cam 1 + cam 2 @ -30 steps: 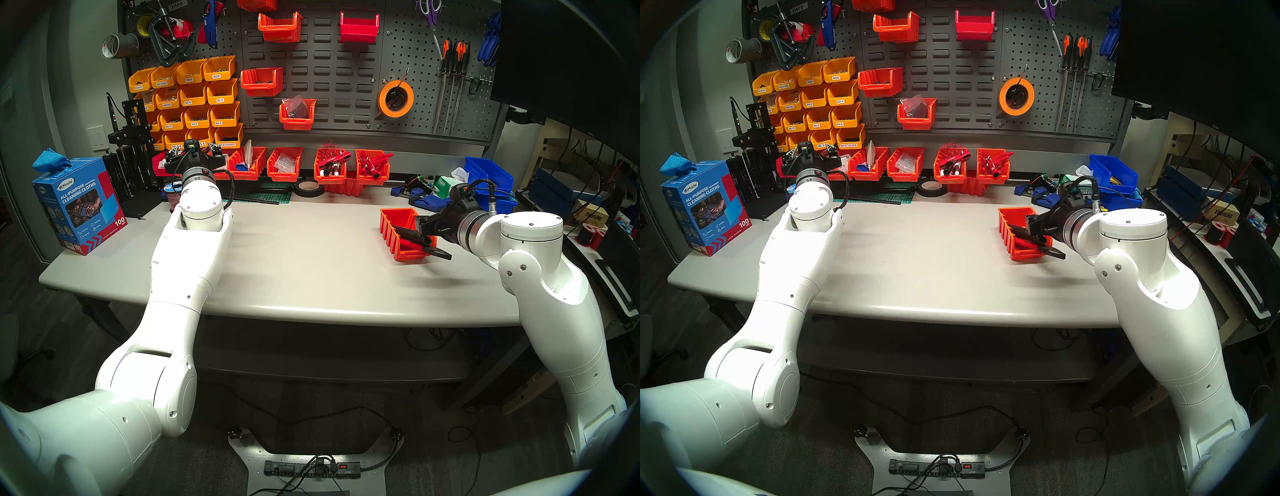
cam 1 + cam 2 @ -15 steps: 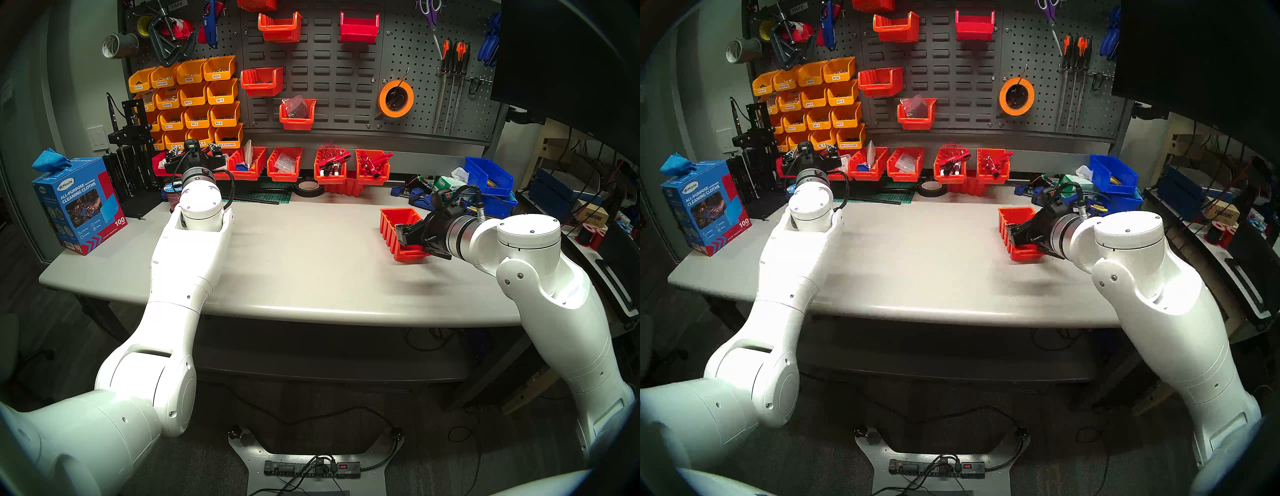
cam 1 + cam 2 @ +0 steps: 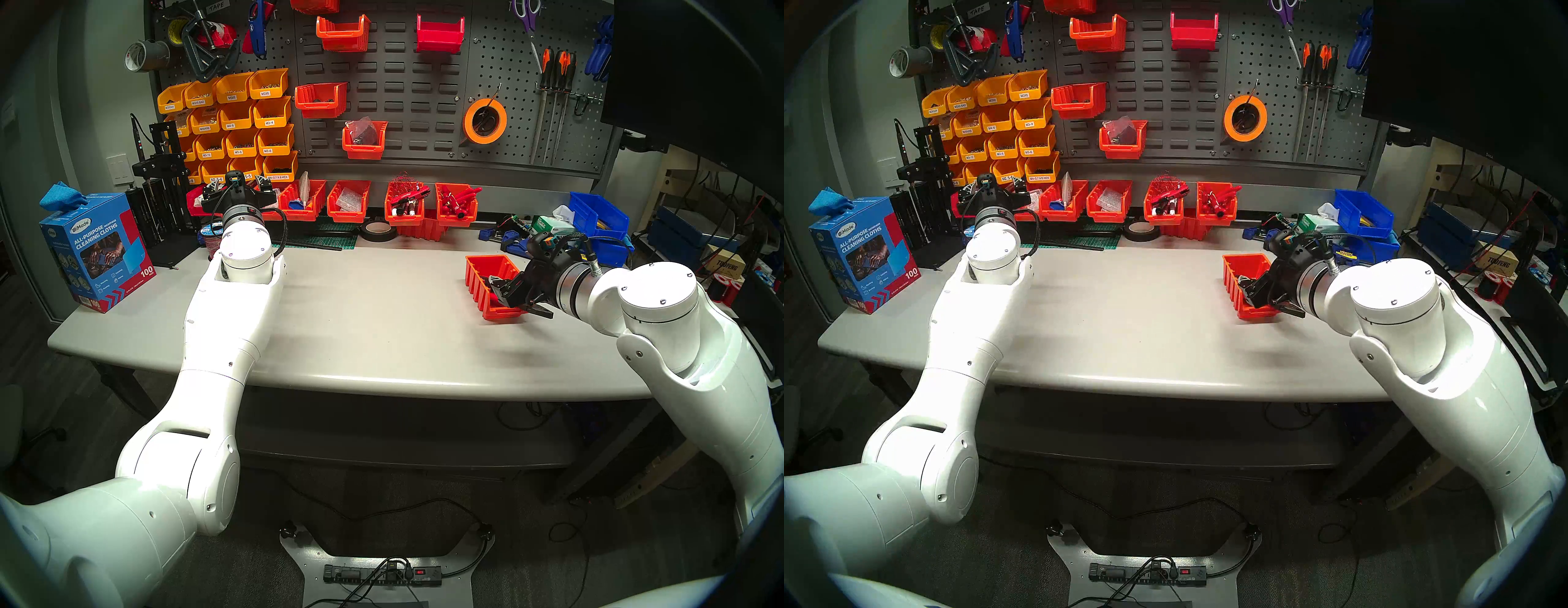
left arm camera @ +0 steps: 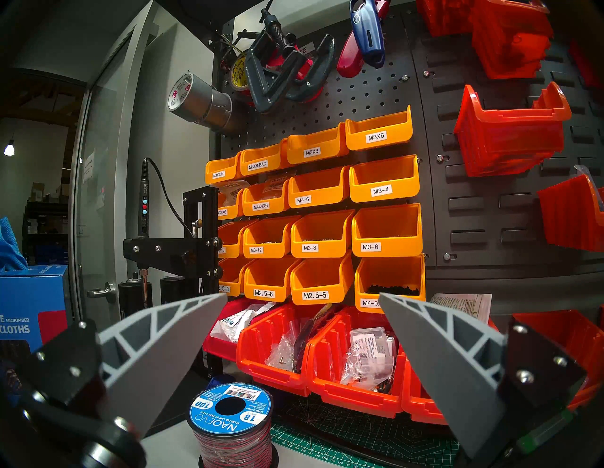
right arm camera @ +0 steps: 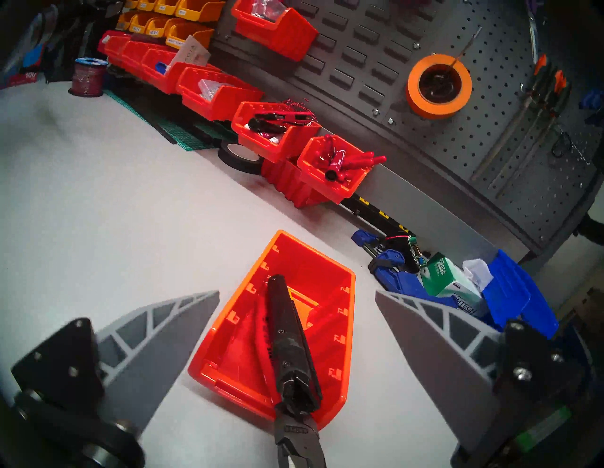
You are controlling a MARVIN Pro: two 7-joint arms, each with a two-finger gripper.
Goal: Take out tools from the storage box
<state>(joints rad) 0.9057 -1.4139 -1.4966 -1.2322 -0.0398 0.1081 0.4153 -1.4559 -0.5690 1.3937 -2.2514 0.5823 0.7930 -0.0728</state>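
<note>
Two arms are over my grey table [image 3: 382,322]. On its right side sits the orange-red storage box [image 5: 330,287], with the black tool [image 5: 287,330] and the red-handled pliers [image 5: 261,330] inside, black jaws poking past its low front. My right gripper [image 5: 297,297] hovers just before it, fingers wide, empty. My left gripper [image 4: 302,299], also wide and empty, faces the yellow bins [image 4: 382,183].

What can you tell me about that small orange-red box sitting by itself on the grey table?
The orange-red box is a glossy plastic bin with ribbed sides, slotted inner walls and a low sloped front. It sits flat on the grey table, apart from the other bins. Inside lie a long black tool and red-handled pliers, whose black tips poke over the front lip. The right gripper hovers open above it.
</note>
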